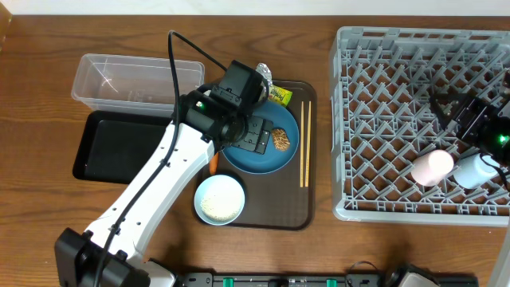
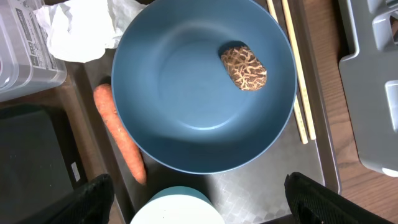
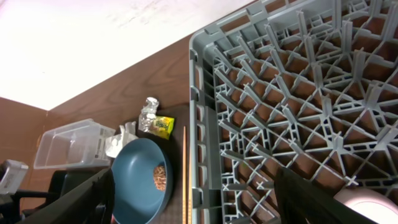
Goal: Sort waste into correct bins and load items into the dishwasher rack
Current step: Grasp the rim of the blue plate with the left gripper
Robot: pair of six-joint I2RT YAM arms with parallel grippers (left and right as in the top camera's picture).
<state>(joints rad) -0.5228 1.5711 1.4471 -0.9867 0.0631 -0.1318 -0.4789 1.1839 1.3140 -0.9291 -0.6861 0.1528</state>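
My left gripper (image 1: 256, 137) (image 2: 199, 208) hangs open and empty over the blue plate (image 1: 279, 155) (image 2: 186, 93). The brown food lump (image 1: 280, 139) (image 2: 244, 67) lies on the plate. An orange carrot (image 1: 213, 163) (image 2: 118, 134) lies by the plate's left rim. The white tissue (image 2: 81, 31) sits beside the clear tub (image 1: 135, 80). The white bowl (image 1: 220, 199) holds rice. Chopsticks (image 1: 304, 143) lie to the right of the plate. The foil ball (image 1: 264, 76) and the yellow-green wrapper (image 1: 280, 96) lie behind the plate. My right gripper (image 1: 456, 110) (image 3: 199, 205) is open and empty above the grey rack (image 1: 398, 48) (image 3: 280, 106).
The black tray (image 1: 119, 147) lies in front of the clear tub. Plate, bowl and chopsticks rest on a dark brown serving tray (image 1: 307, 207). A pink cup (image 1: 431, 167) (image 3: 370, 208) and a pale cup (image 1: 475, 170) lie in the rack's front right part.
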